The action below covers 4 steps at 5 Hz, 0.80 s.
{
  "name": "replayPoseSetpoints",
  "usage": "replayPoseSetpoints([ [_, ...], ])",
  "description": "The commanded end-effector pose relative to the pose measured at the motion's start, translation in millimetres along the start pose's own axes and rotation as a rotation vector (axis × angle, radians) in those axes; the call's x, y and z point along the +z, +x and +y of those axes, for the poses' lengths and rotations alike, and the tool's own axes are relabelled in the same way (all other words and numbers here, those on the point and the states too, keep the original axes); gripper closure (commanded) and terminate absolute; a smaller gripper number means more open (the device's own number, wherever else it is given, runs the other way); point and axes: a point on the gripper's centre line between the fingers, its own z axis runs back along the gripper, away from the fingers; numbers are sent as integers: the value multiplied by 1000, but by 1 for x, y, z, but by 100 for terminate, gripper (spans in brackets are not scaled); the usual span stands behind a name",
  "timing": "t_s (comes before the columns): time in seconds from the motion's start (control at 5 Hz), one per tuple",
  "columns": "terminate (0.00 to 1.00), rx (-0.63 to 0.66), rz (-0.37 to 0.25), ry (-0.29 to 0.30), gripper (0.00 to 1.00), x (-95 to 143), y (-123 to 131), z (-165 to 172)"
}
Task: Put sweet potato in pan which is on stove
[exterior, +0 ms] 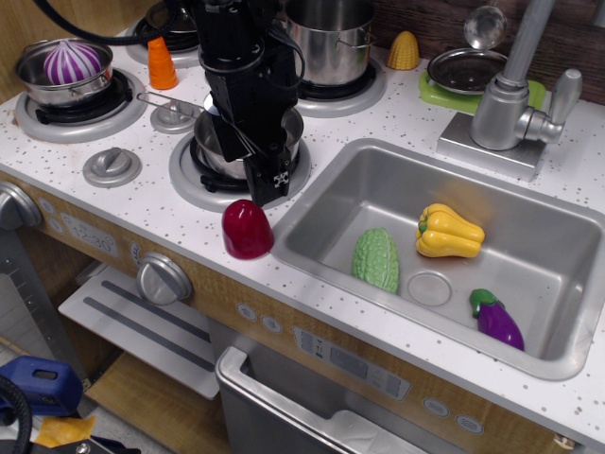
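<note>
The sweet potato [248, 230] is a dark red glossy lump standing on the white speckled stove [180, 216], near its front edge and just left of the sink. The pan [214, 151] is a small shiny steel pan on the front burner, its thin wire handle running left, and my black arm largely covers it. My gripper [268, 189] points down over the pan's front right rim, just above and behind the sweet potato, holding nothing that I can see. Its fingers line up from this side, so I cannot tell whether they are open or shut.
A tall steel pot [331, 38] stands on the back burner. A steel bowl-pan with a purple-white onion [66, 68] is at the left. An orange cone [162, 63] and yellow corn [404, 50] stand at the back. The sink [558, 222] holds a green vegetable [376, 259], a yellow pepper [448, 232] and an eggplant [498, 320]. A faucet [510, 95] rises behind it.
</note>
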Motion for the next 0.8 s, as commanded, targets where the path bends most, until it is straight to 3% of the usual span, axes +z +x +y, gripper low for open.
replayPoseSetpoints([
  [0.0,0,0,0,0,0,0,0,0],
  [0.2,0,7,-43,-34,0,-10,-6,4],
  [0.6,0,27,-80,-35,0,-31,-15,8],
])
